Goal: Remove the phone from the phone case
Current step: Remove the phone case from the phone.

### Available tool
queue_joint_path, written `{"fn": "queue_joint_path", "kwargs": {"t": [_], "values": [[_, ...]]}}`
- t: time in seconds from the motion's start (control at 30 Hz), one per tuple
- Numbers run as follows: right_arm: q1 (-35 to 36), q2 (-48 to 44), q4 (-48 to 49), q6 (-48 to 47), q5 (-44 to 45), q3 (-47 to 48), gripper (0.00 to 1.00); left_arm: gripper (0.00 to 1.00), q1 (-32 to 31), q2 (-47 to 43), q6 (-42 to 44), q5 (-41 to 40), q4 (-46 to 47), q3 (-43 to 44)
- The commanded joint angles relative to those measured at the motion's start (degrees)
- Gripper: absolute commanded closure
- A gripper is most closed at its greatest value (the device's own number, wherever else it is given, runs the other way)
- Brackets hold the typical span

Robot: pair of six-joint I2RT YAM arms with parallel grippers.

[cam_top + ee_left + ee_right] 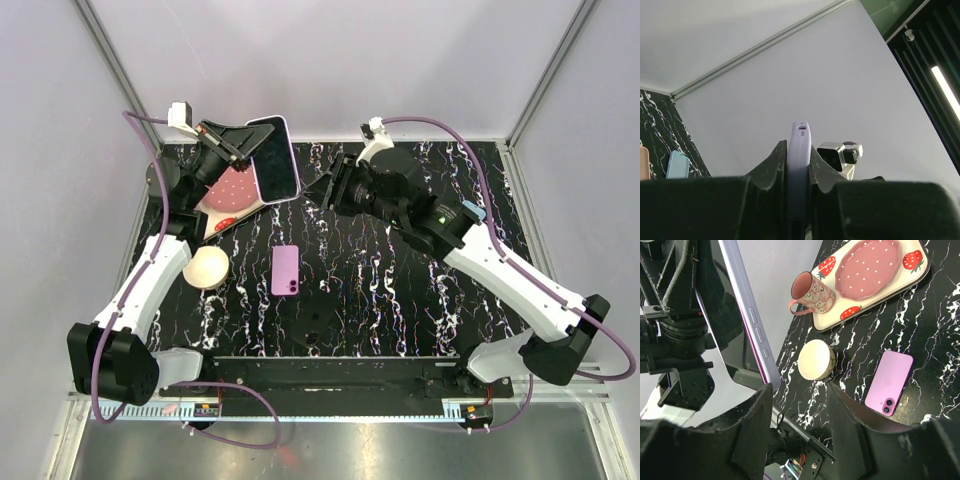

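Observation:
My left gripper (pixel 238 150) is raised at the back left and shut on a phone in a lavender case (pixel 275 158), dark screen facing up and right. In the left wrist view the case's thin edge (pixel 799 160) stands upright, pinched in my left gripper (pixel 798 150). My right gripper (pixel 325 190) is open just right of the held phone with one fingertip at its corner. In the right wrist view the lavender side with its buttons (pixel 752 322) passes above the left jaw of my right gripper (pixel 797 390). A second purple phone-shaped item (pixel 286 270) lies camera side up mid-table (pixel 889 382).
A strawberry tray (pixel 222 215) with a pink plate sits at the back left under the left arm; it also shows in the right wrist view (pixel 850 313), with a pink mug (pixel 810 290). A cream bowl (pixel 208 267) sits left of centre. A light blue case (pixel 677 165) lies far off.

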Motion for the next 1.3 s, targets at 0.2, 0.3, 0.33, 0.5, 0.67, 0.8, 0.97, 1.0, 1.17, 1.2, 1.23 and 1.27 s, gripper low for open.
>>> {"fn": "queue_joint_path", "kwargs": {"t": [0.2, 0.3, 0.33, 0.5, 0.67, 0.8, 0.97, 1.0, 1.17, 1.2, 1.23, 1.27], "values": [[-0.1, 10.2, 1.5, -2.5, 5.3, 3.5, 0.48, 1.00, -3.3, -6.5, -12.4, 4.6, 10.1, 3.2], [-0.1, 11.1, 2.6, -2.4, 4.2, 3.6, 0.48, 1.00, -3.3, -6.5, -12.9, 4.6, 10.5, 3.2], [-0.1, 11.7, 2.7, -2.2, 4.1, 3.6, 0.48, 1.00, -3.2, -6.5, -13.0, 4.6, 10.8, 3.2], [-0.1, 13.9, 3.0, -2.4, 3.3, 5.5, 0.49, 1.00, -3.2, -6.5, -14.2, 4.4, 11.9, 2.7], [-0.1, 14.5, 4.8, -2.4, 3.1, 5.8, 0.49, 1.00, -3.3, -6.9, -14.8, 4.7, 12.0, 2.1], [-0.4, 9.8, 16.6, -1.1, -0.3, -0.7, 0.44, 1.00, -3.2, -6.9, -14.9, 4.7, 11.9, 2.0], [-4.3, 3.1, 39.4, 5.9, -9.6, -18.4, 0.32, 1.00, -3.2, -6.0, -15.7, 5.0, 12.4, 0.9], [-4.9, 2.3, 43.0, 7.1, -11.7, -19.5, 0.31, 1.00, -3.2, -5.7, -16.0, 5.2, 13.0, 0.5], [-6.2, 2.1, 46.2, 6.2, -15.2, -20.4, 0.30, 1.00, -3.7, -3.6, -17.8, 5.9, 15.3, -1.6], [-6.2, 2.4, 46.9, 6.0, -15.9, -20.1, 0.29, 1.00, -3.8, -3.3, -18.2, 6.1, 15.7, -2.0], [-6.4, 2.7, 47.3, 5.8, -16.5, -19.6, 0.29, 1.00, -4.0, -3.0, -18.1, 6.3, 15.8, -2.5], [-6.7, 2.9, 47.6, 5.7, -17.3, -19.3, 0.30, 1.00, -4.5, -2.9, -18.0, 6.9, 15.6, -2.8]]}}
